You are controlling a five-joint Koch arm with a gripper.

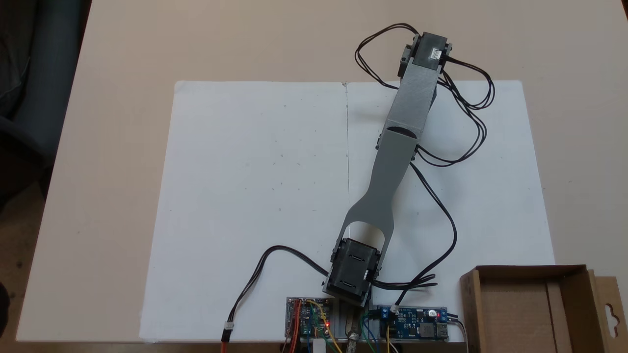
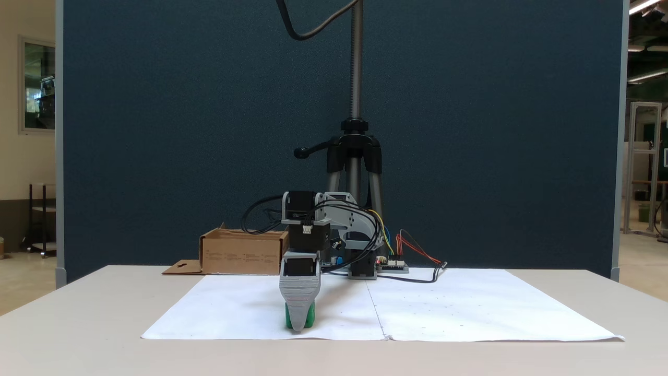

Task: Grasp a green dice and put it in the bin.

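On beige table, white paper, blue partition behind.

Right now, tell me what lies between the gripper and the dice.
Nothing: in a fixed view the gripper covers the middle of the dice, green showing either side.

A dark blue partition stands behind the beige table, with ceiling strip lights at the right.

One fixed view looks straight down; another faces the arm at table height.
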